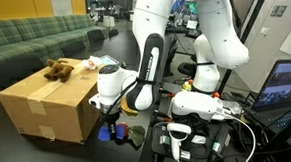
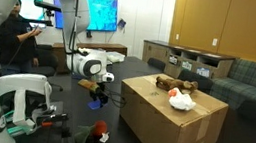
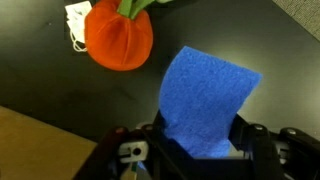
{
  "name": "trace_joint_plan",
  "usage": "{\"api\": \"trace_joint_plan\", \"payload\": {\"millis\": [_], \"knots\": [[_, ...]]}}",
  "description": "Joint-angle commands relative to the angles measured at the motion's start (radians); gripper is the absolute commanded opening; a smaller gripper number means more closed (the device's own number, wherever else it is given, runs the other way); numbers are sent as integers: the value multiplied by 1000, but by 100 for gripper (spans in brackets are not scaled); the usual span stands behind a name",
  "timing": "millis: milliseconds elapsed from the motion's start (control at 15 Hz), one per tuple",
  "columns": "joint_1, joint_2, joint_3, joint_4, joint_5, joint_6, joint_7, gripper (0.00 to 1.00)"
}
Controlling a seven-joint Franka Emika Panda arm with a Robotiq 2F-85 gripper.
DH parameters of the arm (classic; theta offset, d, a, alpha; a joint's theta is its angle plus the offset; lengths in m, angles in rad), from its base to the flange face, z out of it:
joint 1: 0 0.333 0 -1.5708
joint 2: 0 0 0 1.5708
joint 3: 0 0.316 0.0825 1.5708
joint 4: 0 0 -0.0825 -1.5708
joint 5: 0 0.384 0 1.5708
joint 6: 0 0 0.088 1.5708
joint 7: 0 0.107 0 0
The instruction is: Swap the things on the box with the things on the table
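I count one box and one table. The small things are four, each of a different kind: one brown plush toy, one white crumpled item, one orange stuffed toy with a green top, and one blue cloth.

White glossy arm, rounded segments, black bands at joints; black gripper on white wrist housing.
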Motion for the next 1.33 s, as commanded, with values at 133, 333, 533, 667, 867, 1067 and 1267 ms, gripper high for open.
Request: {"api": "trace_joint_plan", "payload": {"millis": [133,333,533,667,867,1067,1267], "knots": [[-17,-155,-45,1,-143,-167,59,32],[-50,-202,-50,18,-238,-224,82,32],[-98,-225,-41,50,-332,-254,103,32],[-129,-222,-35,83,-374,-258,119,32],[-166,-199,-39,149,-413,-249,148,32],[-194,-184,-43,207,-422,-255,167,32],[-237,-199,-34,247,-395,-266,148,32]]}}
